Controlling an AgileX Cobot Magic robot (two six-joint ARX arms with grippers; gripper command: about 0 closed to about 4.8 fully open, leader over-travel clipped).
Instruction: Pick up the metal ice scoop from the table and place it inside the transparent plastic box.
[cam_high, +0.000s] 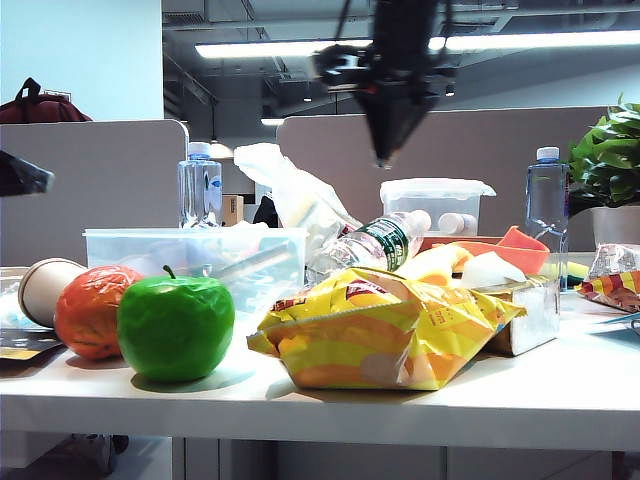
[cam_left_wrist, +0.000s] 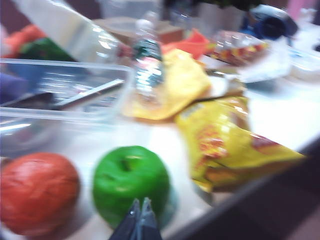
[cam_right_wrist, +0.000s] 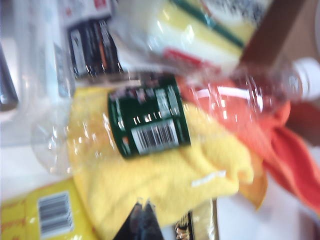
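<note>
The metal ice scoop (cam_left_wrist: 75, 97) lies inside the transparent plastic box (cam_left_wrist: 117, 75), its straight handle slanting across the bottom; in the exterior view it shows as a shiny strip (cam_high: 252, 262) behind the box wall (cam_high: 130, 245). My left gripper (cam_left_wrist: 139, 202) is shut and empty, its tips in front of a green apple (cam_left_wrist: 131, 175). My right gripper (cam_right_wrist: 143, 205) is shut and empty above a yellow cloth (cam_right_wrist: 165, 175). In the exterior view the right gripper (cam_high: 384, 155) hangs high over the table's middle, pointing down.
A green apple (cam_high: 175, 325) and an orange-red ball (cam_high: 92, 308) stand before the box. A yellow snack bag (cam_high: 375, 335), a lying bottle (cam_high: 375, 245), a smaller clear tub (cam_high: 432, 205), upright bottles (cam_high: 547, 200) and a plant (cam_high: 612, 160) crowd the table.
</note>
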